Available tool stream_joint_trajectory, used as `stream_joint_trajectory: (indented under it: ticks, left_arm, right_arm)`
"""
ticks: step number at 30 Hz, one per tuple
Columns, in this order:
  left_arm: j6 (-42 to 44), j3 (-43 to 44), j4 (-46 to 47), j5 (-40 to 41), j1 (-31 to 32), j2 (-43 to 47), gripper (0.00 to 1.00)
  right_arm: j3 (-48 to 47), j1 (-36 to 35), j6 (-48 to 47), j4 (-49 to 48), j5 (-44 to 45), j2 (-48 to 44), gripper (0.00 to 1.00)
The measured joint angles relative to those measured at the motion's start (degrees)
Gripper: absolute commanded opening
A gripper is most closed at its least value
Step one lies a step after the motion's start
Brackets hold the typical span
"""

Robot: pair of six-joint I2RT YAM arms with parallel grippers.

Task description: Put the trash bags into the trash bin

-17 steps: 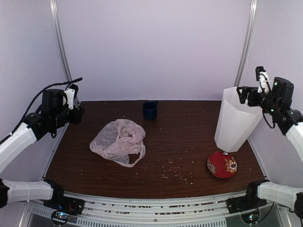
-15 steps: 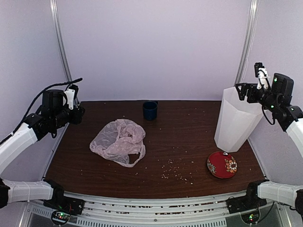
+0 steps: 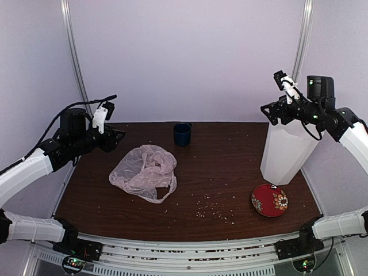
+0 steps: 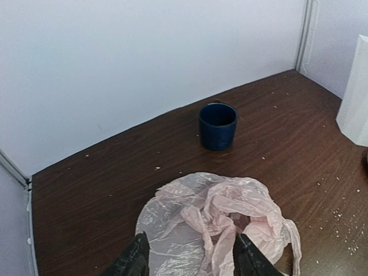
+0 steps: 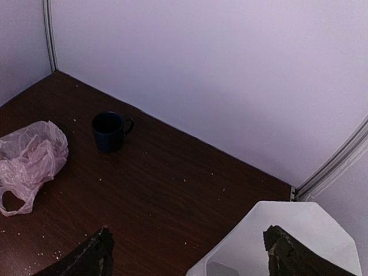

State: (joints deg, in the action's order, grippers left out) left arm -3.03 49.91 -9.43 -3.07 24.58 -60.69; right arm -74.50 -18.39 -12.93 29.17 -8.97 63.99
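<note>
Left fingers [image 3: 115, 138] are half open and empty, raised above the surface [image 3: 230, 164] just left of the pink trash bag [image 3: 144, 171], which lies crumpled left of centre. Right fingers [image 3: 270, 114] are wide apart, holding nothing, above the left rim of the upright white trash bin [image 3: 284, 152] at right. A dark blue cup [image 3: 182, 134] stands at far centre. A red patterned disc [image 3: 269, 200] lies on the near side of the bin.

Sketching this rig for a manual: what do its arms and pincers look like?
The left arm and right arm have white shells with black joints and wrist housings. A black cable loops over the left wrist; a green light glows on the right one. The left pincer and right pincer have dark fingers and a white block on top.
</note>
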Motion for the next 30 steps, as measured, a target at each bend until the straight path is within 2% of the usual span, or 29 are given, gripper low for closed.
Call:
stream_joint_trajectory:
  ticks: [9,15,21,26,28,30]
  left_arm:
    - [1.7,0.0,0.9,-3.7,1.8,-2.6,0.52]
    - [2.1,0.0,2.0,-4.5,1.8,-2.6,0.52]
    - [2.2,0.0,2.2,-4.7,1.9,-2.6,0.52]
    - [2.3,0.0,2.3,-4.7,1.9,-2.5,0.52]
    - [2.3,0.0,2.4,-4.7,1.9,-2.5,0.52]
    - [2.3,0.0,2.4,-4.7,1.9,-2.5,0.52]
  right_arm:
    - [-1.2,-1.1,-1.9,10.6,6.9,4.3,0.85]
    - [-2.1,-1.2,-1.9,13.1,11.7,6.6,0.74]
    - [-2.2,-1.2,-2.1,14.3,12.9,8.6,0.50]
    - [-3.6,-1.2,-3.2,15.4,10.1,10.7,0.20]
    - [-5.1,-1.2,-3.6,16.0,8.2,11.8,0.11]
    - [-6.6,-1.3,-4.5,16.3,6.1,13.1,0.07]
